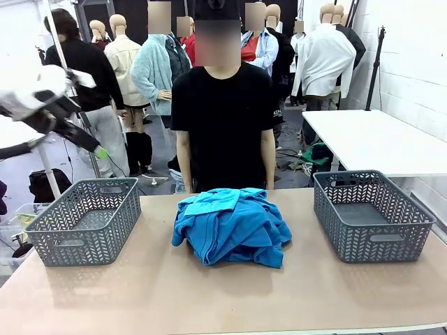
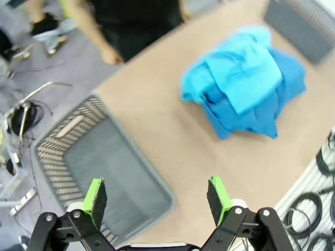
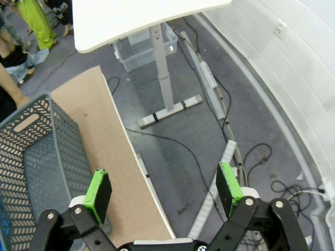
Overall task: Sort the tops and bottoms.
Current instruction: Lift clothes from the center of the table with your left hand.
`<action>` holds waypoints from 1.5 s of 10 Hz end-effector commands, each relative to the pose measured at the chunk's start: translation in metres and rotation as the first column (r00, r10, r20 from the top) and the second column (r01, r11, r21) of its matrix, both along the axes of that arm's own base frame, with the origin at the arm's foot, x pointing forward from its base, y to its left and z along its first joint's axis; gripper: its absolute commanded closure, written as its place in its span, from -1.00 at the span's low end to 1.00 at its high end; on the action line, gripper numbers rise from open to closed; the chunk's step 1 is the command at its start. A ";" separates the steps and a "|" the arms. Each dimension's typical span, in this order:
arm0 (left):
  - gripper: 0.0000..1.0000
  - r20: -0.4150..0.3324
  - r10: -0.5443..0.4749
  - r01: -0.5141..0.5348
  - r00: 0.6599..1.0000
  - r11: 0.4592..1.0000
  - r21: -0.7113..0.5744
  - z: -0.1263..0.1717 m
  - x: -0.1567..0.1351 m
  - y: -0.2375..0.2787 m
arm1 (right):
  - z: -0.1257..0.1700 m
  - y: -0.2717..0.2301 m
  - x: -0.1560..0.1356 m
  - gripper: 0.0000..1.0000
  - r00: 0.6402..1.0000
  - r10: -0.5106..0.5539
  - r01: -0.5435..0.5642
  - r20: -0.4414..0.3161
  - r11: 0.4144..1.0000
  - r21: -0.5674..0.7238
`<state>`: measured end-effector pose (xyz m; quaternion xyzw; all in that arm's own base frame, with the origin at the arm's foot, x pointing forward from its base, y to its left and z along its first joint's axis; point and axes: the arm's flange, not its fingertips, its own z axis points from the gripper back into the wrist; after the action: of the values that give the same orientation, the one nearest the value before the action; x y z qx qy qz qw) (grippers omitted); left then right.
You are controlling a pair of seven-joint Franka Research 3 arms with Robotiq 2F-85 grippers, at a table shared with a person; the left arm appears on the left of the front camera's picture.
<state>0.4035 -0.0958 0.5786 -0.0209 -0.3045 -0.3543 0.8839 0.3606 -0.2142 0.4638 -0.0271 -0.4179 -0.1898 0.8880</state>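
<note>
The left gripper point(image 2: 156, 194) and right gripper point(image 3: 162, 180) both hang spread wide and empty, while the blue tops point(image 1: 230, 223) lie heaped mid-table, left basket point(image 1: 77, 244) at their 9 o'clock, right basket point(image 1: 363, 244) at 3 o'clock.

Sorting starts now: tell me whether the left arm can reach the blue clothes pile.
Probably yes: the open left pincer hangs over the left basket, with bare table between it and the blue clothes pile.

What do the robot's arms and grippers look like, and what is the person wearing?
The left gripper and right gripper are black linked two-finger frames with silver pivot bolts and bright green pads. The left arm has a white shell. The person wears a black short-sleeved T-shirt.
</note>
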 end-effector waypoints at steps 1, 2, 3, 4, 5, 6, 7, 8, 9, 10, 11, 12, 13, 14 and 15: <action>-1.00 -0.039 -0.109 0.110 0.993 0.994 0.029 -0.003 0.013 -0.020 | -0.001 -0.001 -0.001 -1.00 1.000 0.003 -0.003 -0.010 1.000 0.007; -1.00 -0.054 -0.069 0.070 0.996 0.998 0.010 -0.004 0.009 -0.017 | -0.001 -0.001 -0.001 -1.00 1.000 0.003 -0.003 -0.010 1.000 0.007; -1.00 -0.029 -0.058 0.059 0.998 0.998 0.030 -0.011 0.005 -0.027 | -0.001 -0.001 -0.001 -1.00 1.000 0.003 -0.003 -0.010 1.000 0.007; -1.00 -0.029 -0.058 0.059 0.998 0.998 0.030 -0.011 0.005 -0.027 | -0.001 -0.001 -0.001 -1.00 1.000 0.003 -0.003 -0.010 1.000 0.007; -1.00 -0.029 -0.058 0.059 0.998 0.998 0.030 -0.011 0.005 -0.027 | -0.001 -0.001 -0.001 -1.00 1.000 0.003 -0.003 -0.010 1.000 0.007; -1.00 -0.042 -0.066 0.067 0.997 0.997 0.034 -0.016 0.008 -0.035 | -0.001 -0.001 -0.001 -1.00 1.000 0.003 -0.003 -0.010 1.000 0.007; -1.00 -0.054 -0.060 0.059 0.997 0.998 -0.031 -0.033 0.012 -0.043 | -0.001 -0.001 -0.001 -1.00 1.000 0.003 -0.003 -0.010 1.000 0.007; -1.00 -0.045 -0.141 0.137 0.989 0.988 -0.066 -0.040 0.030 -0.063 | -0.001 -0.001 -0.001 -1.00 1.000 0.003 -0.003 -0.010 1.000 0.007; -1.00 -0.059 -0.182 0.179 0.981 0.982 -0.061 -0.043 0.045 -0.086 | -0.001 -0.001 -0.001 -1.00 1.000 0.003 -0.003 -0.010 1.000 0.007; -1.00 -0.093 -0.252 0.248 0.963 0.967 -0.059 -0.048 0.059 -0.111 | -0.001 -0.001 -0.001 -1.00 1.000 0.003 -0.003 -0.010 1.000 0.007; -1.00 -0.110 -0.278 0.273 0.954 0.960 -0.057 -0.056 0.075 -0.137 | -0.001 -0.001 -0.001 -1.00 1.000 0.003 -0.003 -0.010 1.000 0.007; -1.00 -0.143 -0.332 0.325 0.933 0.943 -0.069 -0.067 0.089 -0.163 | -0.001 -0.001 -0.001 -1.00 1.000 0.003 -0.003 -0.010 1.000 0.007; -1.00 -0.161 -0.344 0.341 0.925 0.939 -0.047 -0.078 0.098 -0.185 | -0.001 -0.001 -0.001 -1.00 1.000 0.003 -0.003 -0.010 1.000 0.007; -1.00 -0.179 -0.344 0.346 0.922 0.938 -0.020 -0.090 0.107 -0.204 | -0.001 -0.001 -0.001 -1.00 1.000 0.003 -0.003 -0.010 1.000 0.007; -1.00 -0.198 -0.348 0.356 0.916 0.934 0.008 -0.104 0.114 -0.221 | -0.001 -0.001 -0.001 -1.00 1.000 0.003 -0.003 -0.010 1.000 0.007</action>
<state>0.5044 -0.3130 0.4711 -0.1091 -0.2148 -0.4998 0.8320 0.3603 -0.2142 0.4639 -0.0272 -0.4175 -0.1898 0.8882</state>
